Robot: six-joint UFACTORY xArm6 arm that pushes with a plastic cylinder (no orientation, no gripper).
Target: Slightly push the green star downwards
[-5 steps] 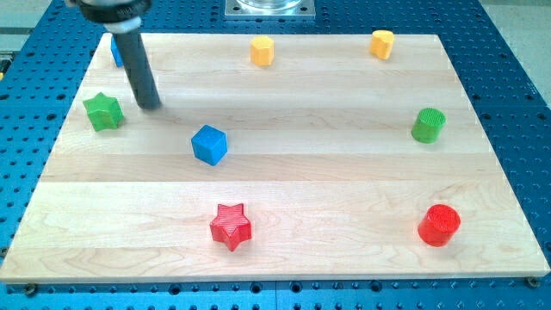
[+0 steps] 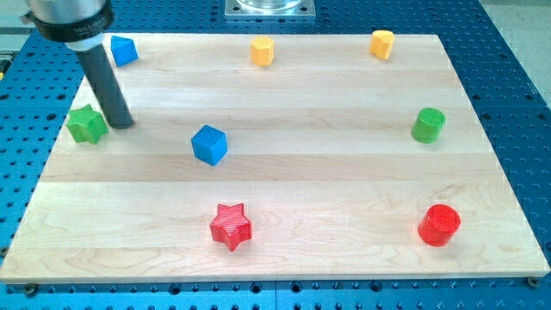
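The green star (image 2: 86,124) lies near the board's left edge, in the upper left of the view. My tip (image 2: 120,123) is down on the board just to the right of the star, touching or almost touching its right side. The dark rod slants up and to the left from the tip to the arm's black end at the view's top left.
A blue cube (image 2: 209,144) lies right of my tip. Another blue block (image 2: 124,50) is at the top left. Two yellow blocks (image 2: 263,50) (image 2: 382,43) lie along the top edge. A green cylinder (image 2: 428,125), a red cylinder (image 2: 439,225) and a red star (image 2: 231,226) lie farther off.
My tip has moved left and down a little. The green star has slid left and down toward the board's left edge. The top-left blue block, half hidden before, now shows.
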